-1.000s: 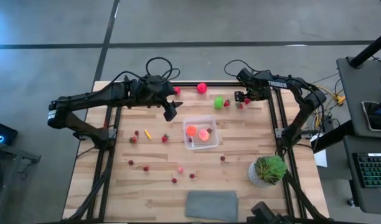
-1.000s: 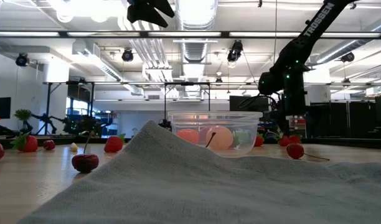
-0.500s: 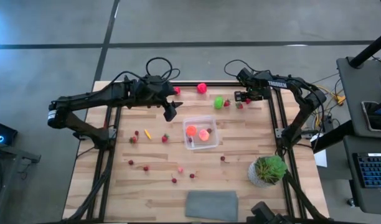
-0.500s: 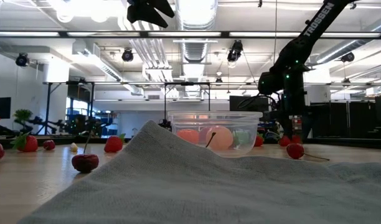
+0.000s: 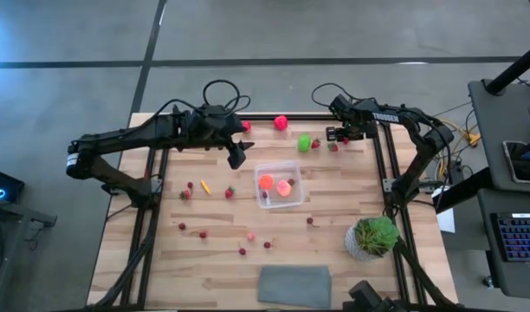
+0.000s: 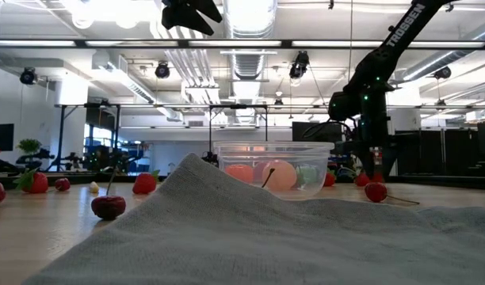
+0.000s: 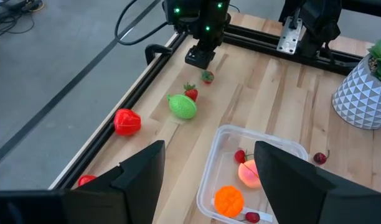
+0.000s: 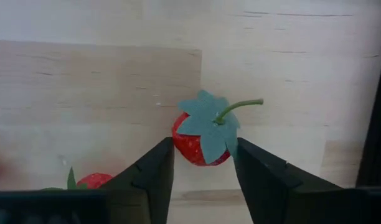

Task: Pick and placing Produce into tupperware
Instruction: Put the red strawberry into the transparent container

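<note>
Right gripper (image 8: 203, 163) at tub's (image 5: 280, 184) 2 o'clock, fingers flanking strawberry (image 8: 203, 139), not closed. Left gripper (image 5: 236, 156) at tub's 10 o'clock, spread, empty.

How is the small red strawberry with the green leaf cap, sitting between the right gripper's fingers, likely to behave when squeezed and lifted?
The strawberry looks rounded, so it may roll or squirt sideways if the right gripper closes off-centre. It seems a small toy piece, so probably light. Its thin curved stem and leaf cap look flexible and probably bend rather than offer grip.

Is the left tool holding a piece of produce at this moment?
No, the left tool is open and empty, high up to the back-left of the tupperware.
</note>
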